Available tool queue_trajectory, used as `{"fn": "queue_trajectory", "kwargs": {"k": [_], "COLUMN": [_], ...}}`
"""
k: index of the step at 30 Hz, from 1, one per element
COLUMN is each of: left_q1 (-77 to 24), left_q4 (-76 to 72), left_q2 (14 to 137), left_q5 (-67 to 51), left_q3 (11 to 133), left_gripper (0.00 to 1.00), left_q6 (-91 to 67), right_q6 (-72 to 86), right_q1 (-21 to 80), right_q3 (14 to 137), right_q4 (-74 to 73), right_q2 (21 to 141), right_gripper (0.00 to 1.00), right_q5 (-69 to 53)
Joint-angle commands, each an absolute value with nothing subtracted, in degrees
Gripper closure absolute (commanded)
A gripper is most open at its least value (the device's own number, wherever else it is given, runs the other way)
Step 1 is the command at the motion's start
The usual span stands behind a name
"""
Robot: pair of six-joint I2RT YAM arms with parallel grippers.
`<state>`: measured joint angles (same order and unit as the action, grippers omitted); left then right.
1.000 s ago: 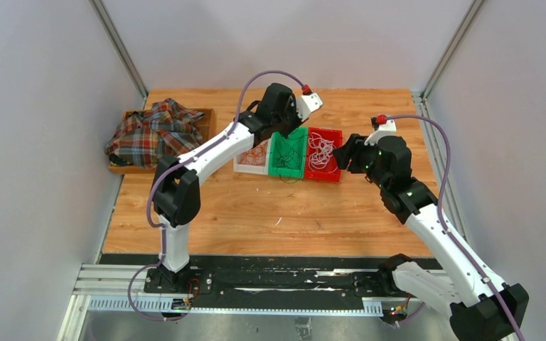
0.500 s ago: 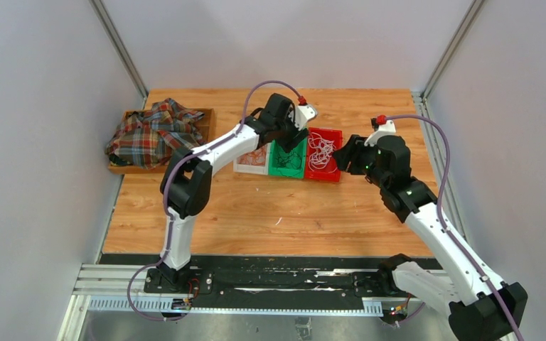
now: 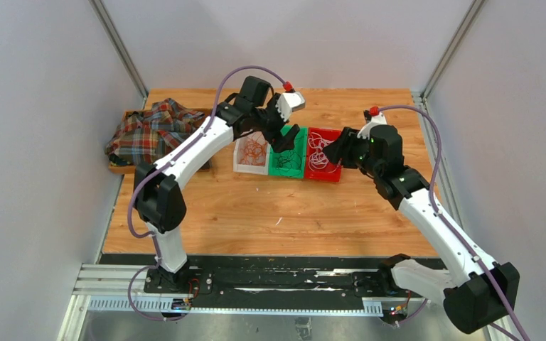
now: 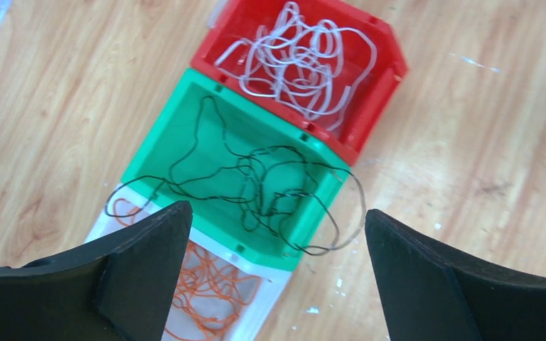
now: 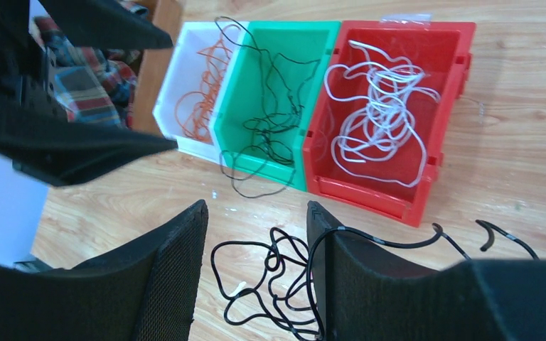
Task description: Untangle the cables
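- Top view: the left claw (image 3: 284, 137) has moved a little to the left and is still high over the green bin (image 3: 288, 170), as it was a second ago. Its jaws, closed then, now stand wide apart and hold nothing. The right claw (image 3: 334, 149) has shifted only a little and hangs just beside the red bin (image 3: 325, 175).
- Left wrist view: straight below the left claw (image 4: 276, 213) the black cable (image 4: 270, 177) lies in the green bin. Its loops spill over the rim, one toward the white bin (image 4: 274, 291) and one over the surface (image 4: 469, 142). Beyond the claw, the white cable (image 4: 298, 64) rests in the red bin. The orange cable (image 4: 213, 284) lies near one finger, in the white bin.
- Right wrist view: the right claw (image 5: 256, 209) is about half open. A loose black cable (image 5: 270, 277) is bunched under it, and one strand runs across a finger (image 5: 384, 284). I cannot tell if it is carried or only hooked there.
- My judgement: the left claw has just let go of the black cable, so each colour now has its own bin. What remains is the loose black cable under the right claw, and perhaps the overhanging loops.
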<state>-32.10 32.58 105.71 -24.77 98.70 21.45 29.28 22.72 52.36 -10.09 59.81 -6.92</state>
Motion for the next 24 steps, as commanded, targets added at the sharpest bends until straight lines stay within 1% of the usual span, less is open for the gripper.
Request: {"fn": "queue_trajectory", "kwargs": {"k": [1, 4, 9, 12, 15, 17, 22, 24], "left_q1": [-31.99, -31.99, -31.99, -32.14, -32.34, -32.35, -32.34, -32.34], "left_q4": [39.44, 39.27, 38.76, 36.24, 29.08, 21.27, 15.02, 13.80], "left_q2": [102.40, 100.01, 95.40, 92.19, 87.73, 85.19, 84.79, 85.23], "left_q5": [-32.09, -35.71, -44.42, -47.85, -48.59, -48.53, -45.85, -44.18], "left_q3": [99.27, 97.85, 95.24, 92.12, 86.32, 81.92, 79.83, 79.79], "left_gripper": [0.02, 0.03, 0.10, 0.14, 0.15, 0.12, 0.12, 0.15], "left_q6": [23.17, 22.65, 15.91, 10.57, 3.19, -2.74, -10.72, -11.80], "right_q6": [33.14, 36.51, 45.46, 49.41, 53.12, 56.11, 63.17, 64.02], "right_q1": [21.80, 21.80, 21.86, 22.42, 23.61, 25.33, 29.30, 30.77], "right_q3": [55.14, 55.45, 54.46, 54.81, 54.61, 54.30, 53.73, 54.66], "right_q4": [-6.91, -4.45, 3.94, 6.09, 8.39, 9.41, 14.19, 15.18], "right_q2": [61.39, 63.03, 64.97, 65.92, 66.41, 67.01, 69.47, 70.81], "right_gripper": [0.47, 0.47, 0.48, 0.49, 0.50, 0.50, 0.49, 0.49], "right_q5": [-10.81, -13.76, -18.96, -19.46, -17.52, -14.70, -10.50, -10.33]}}
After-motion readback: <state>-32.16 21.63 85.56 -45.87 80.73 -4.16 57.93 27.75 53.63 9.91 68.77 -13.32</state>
